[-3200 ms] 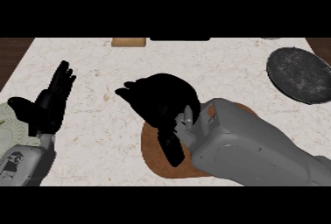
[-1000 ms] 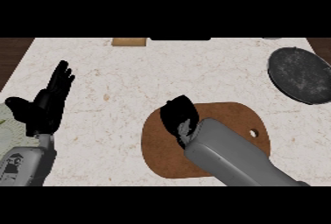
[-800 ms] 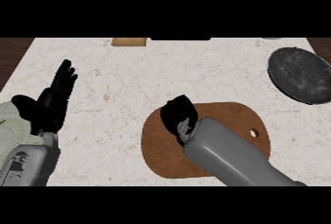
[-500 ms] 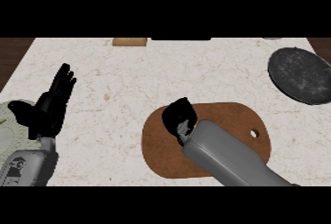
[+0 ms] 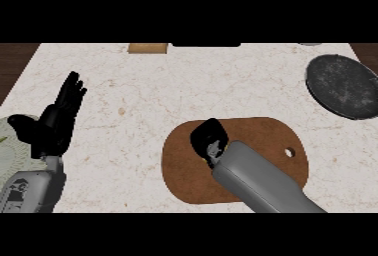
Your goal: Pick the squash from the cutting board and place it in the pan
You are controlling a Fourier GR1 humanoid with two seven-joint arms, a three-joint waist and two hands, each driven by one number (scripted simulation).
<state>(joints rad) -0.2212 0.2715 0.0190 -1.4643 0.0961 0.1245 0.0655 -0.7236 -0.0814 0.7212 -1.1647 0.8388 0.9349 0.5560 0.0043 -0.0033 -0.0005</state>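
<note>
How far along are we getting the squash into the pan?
Nothing looks done: the pan shows no squash in it. In hand: the right hand is down over the cutting board, likely covering the squash; grasp unconfirmed. Left: lift, carry to the pan, release. The left hand rests open at left.

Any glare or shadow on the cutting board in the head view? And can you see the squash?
Head view: even light, no glare on the cutting board or pan, no distinct shadows; the right hand and its forearm cover the board's middle, so the squash cannot be made out.
</note>
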